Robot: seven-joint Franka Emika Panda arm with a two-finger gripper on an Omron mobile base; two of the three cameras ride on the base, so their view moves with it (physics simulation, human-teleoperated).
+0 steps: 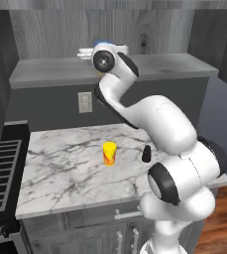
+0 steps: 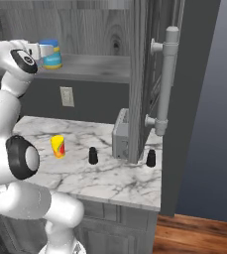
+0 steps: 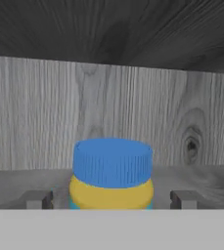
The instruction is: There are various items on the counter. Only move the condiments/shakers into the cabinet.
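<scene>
With the released claw [image 3: 111, 199] standing wide either side of the blue-lidded jar [image 3: 112, 173] now sitting on the cabinet [image 3: 133, 112] shelf, one condiment is looking delivered, while two black shakers [image 2: 92, 156] are waiting far below it on the surface [image 2: 110, 178].

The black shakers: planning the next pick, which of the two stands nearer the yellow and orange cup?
The shaker out on the open counter, left of the toaster, a short way from the cup. The other shaker stands beyond the toaster, near the counter's right end.
</scene>
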